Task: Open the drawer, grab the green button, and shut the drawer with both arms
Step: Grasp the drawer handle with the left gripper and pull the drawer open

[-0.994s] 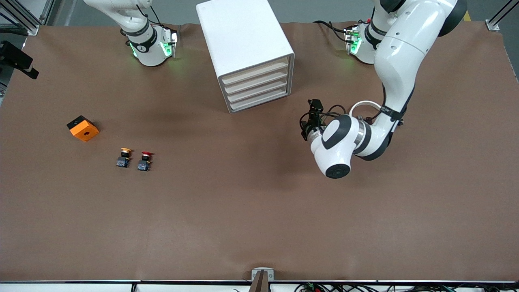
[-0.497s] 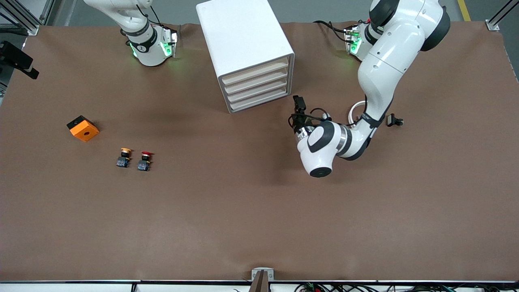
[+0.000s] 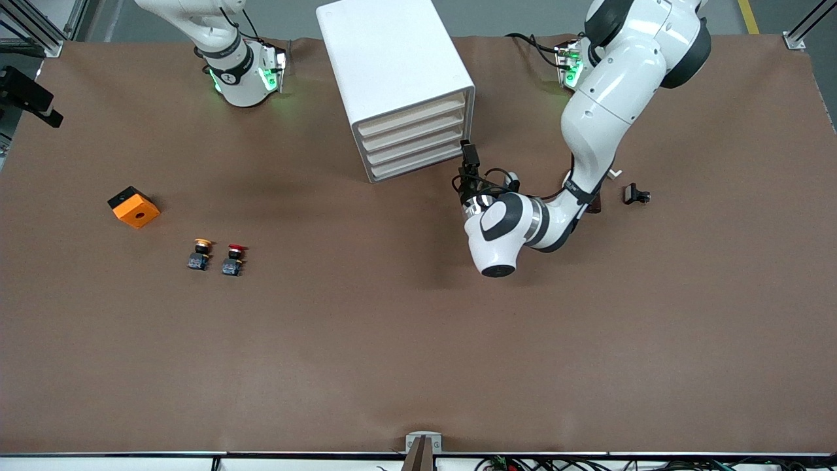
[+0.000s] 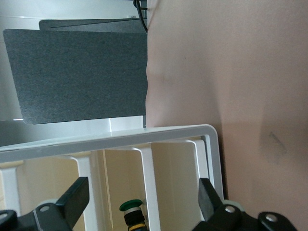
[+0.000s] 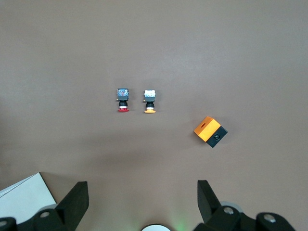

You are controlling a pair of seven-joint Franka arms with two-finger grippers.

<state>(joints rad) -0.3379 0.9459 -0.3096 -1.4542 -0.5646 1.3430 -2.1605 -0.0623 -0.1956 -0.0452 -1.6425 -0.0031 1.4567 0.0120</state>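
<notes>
The white cabinet (image 3: 392,59) stands between the arms' bases, and all four of its cream drawers are shut. The lowest drawer (image 3: 418,163) is next to my left gripper (image 3: 468,154), which is open and empty, just in front of that drawer at its end toward the left arm. In the left wrist view the open gripper (image 4: 143,202) faces the cabinet's front (image 4: 144,137). The green button (image 4: 131,208) shows there, beside a white strip; I cannot tell which tray holds it. My right gripper (image 5: 143,202) is open and empty, high over the table, at the left edge of the front view.
A red-capped button (image 3: 233,260) and a yellow-capped button (image 3: 201,254) stand side by side toward the right arm's end, with an orange block (image 3: 134,207) beside them. All three show in the right wrist view. A small black part (image 3: 635,194) lies toward the left arm's end.
My left arm has swung its gripper toward the cabinet, up to the lowest drawer, uncovering the small black part on the table. The right arm has not moved.
</notes>
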